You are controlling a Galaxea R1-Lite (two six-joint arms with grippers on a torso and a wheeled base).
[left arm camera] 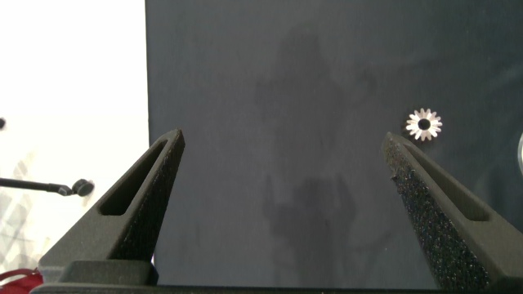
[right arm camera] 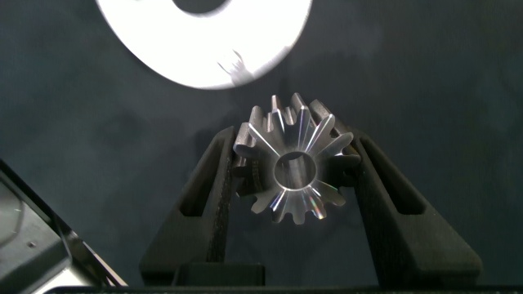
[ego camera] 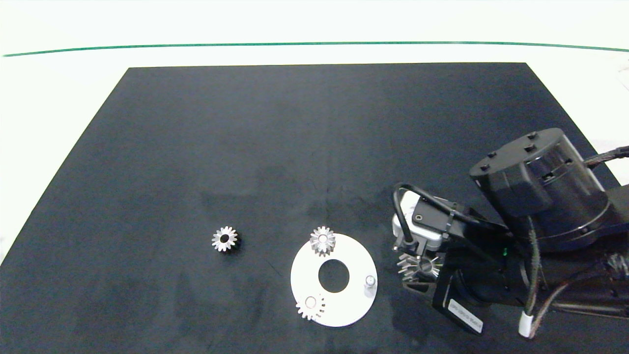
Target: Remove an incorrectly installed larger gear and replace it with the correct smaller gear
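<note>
Fingers of right gripper (right arm camera: 290,175) clamp larger gear (right arm camera: 292,167), over black mat (ego camera: 245,147).

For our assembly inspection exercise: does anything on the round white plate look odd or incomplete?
Yes. The white plate carries two gears but its third peg stands bare. The right end effector holds the large gear off the plate.

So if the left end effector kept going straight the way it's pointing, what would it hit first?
Likely nothing but the dark mat; the open left end effector points at bare mat, with the smaller gear off to one side. Depth is unclear.
</note>
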